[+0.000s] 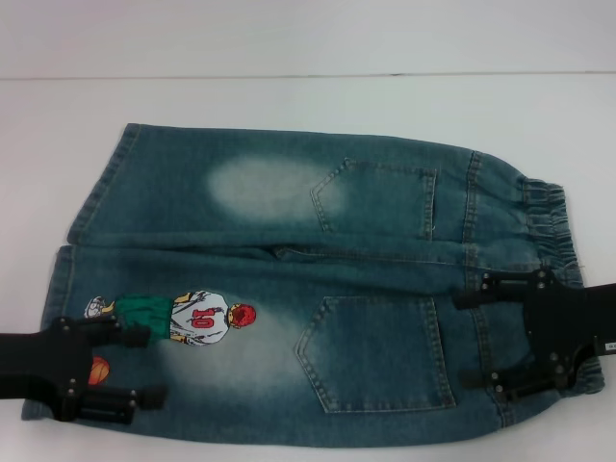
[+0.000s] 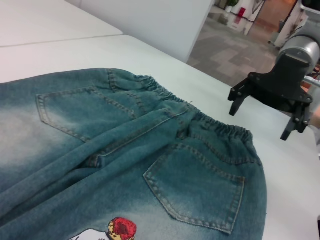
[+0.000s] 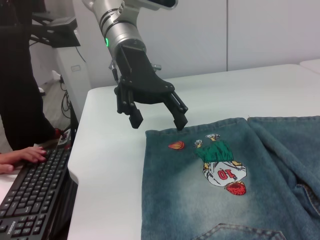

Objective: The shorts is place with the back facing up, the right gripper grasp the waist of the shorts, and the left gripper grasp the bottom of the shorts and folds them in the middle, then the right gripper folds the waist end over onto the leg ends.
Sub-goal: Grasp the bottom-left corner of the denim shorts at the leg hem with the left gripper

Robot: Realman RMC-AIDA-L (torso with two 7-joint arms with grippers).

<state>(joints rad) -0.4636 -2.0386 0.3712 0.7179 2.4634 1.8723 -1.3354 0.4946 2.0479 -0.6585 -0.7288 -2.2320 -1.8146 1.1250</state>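
Head view shows a white desk (image 1: 289,106) carrying one pair of denim shorts (image 1: 289,250), spread flat with the back up, two rear pockets showing, elastic waist (image 1: 544,221) toward the desk's right edge and leg hems (image 1: 91,192) toward its left. Two grippers hang over the near side of the shorts: the right gripper (image 1: 481,337) above the waist end, claw apart, and the left gripper (image 1: 144,366) above the hem by the one embroidered basketball player (image 1: 197,318), claw also apart. Neither has cloth between its fingers, so I judge the grasping step is just beginning; next each must drop onto its near edge, pinch the denim, then lift and carry it across to the far edge
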